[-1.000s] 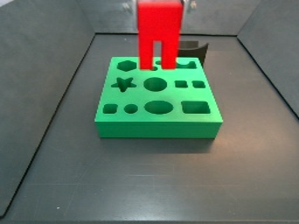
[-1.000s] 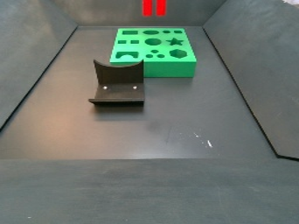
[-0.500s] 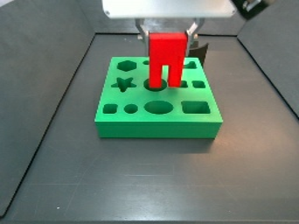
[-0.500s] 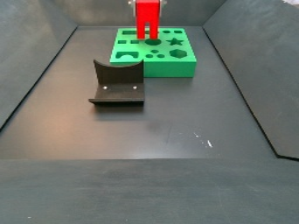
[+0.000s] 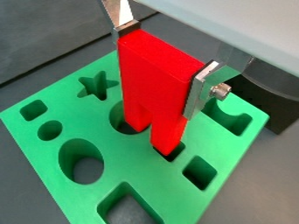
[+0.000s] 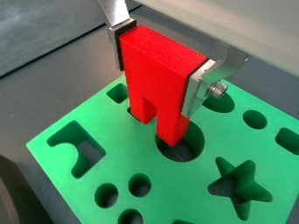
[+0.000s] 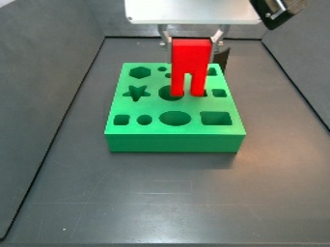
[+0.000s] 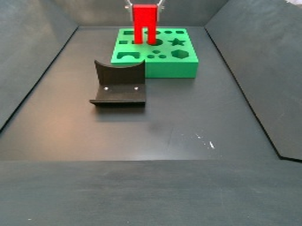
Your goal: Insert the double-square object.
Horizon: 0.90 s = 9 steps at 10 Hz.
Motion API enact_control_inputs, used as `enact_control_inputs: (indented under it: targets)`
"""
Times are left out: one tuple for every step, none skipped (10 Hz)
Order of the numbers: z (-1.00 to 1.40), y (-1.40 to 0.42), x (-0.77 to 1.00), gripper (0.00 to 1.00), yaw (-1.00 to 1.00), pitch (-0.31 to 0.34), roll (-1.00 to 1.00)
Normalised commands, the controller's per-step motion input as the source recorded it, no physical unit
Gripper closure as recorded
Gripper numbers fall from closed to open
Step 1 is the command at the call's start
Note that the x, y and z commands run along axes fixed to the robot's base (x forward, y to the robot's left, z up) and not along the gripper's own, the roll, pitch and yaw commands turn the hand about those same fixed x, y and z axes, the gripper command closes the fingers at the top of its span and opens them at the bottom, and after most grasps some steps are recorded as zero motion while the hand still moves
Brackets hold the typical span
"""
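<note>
The gripper point(image 5: 162, 63) clamps the double-square object point(image 5: 158, 87) by its solid top, upright, legs pointing down at the green board point(image 5: 70, 188). Both wrist views show the leg tips at the holes — probably just entering. In a side view point(image 8: 144, 22) depth is unreadable.

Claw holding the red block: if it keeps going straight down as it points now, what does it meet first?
Probably the green board. The claw grips the double-square object, whose legs are already at the board's holes; how deep they sit is unclear.
</note>
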Motion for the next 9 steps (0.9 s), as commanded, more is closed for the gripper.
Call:
enact_control_inputs:
  targets:
    - [-0.22, 0.0, 0.6, 1.0, -0.18, 0.0, 0.0]
    - [-0.25, 0.0, 0.64, 1.0, -0.13, 0.0, 0.02]
    - [-0.17, 0.0, 0.63, 1.0, -0.1, 0.0, 0.03]
    - [0.0, -0.03, 0.46, 1.0, -0.09, 0.019, 0.0]
    - [0.0, 0.0, 0.0, 1.0, -0.01, 0.0, 0.04]
    - [0.0, 0.11, 0.0, 1.0, 0.0, 0.0, -0.03]
    - [0.31, 0.0, 0.14, 1.0, -0.01, 0.084, -0.01]
    - [0.59, 0.0, 0.25, 1.0, 0.0, 0.143, 0.0]
    - [0.0, 0.0, 0.36, 1.0, 0.0, 0.0, 0.0]
